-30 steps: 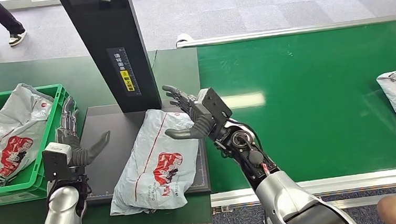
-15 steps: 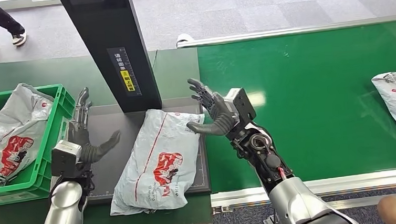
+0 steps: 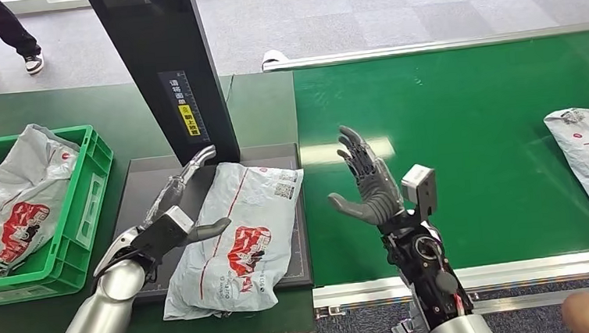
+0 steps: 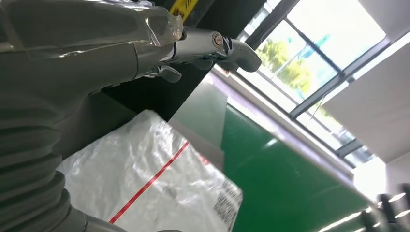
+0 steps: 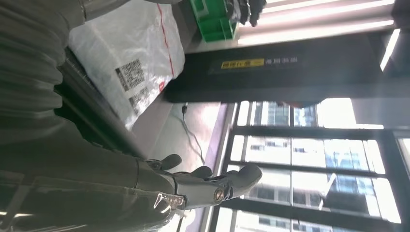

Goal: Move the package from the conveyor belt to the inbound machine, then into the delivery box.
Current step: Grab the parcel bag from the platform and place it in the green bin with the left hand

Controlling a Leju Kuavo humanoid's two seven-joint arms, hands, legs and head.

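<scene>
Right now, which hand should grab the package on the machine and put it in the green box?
Probably the left hand: it hovers open beside the package, on the side nearest the green box. The right hand is open above the conveyor belt, farther off.

The head view looks forward and down from high on the robot over the green conveyor belt (image 3: 462, 147) and the inbound machine's black column (image 3: 167, 66). Each wrist view sits close behind its own hand, turned and tilted up toward windows. All three share the grey package (image 3: 237, 237) (image 4: 150, 188) (image 5: 128, 67) and the column.
</scene>
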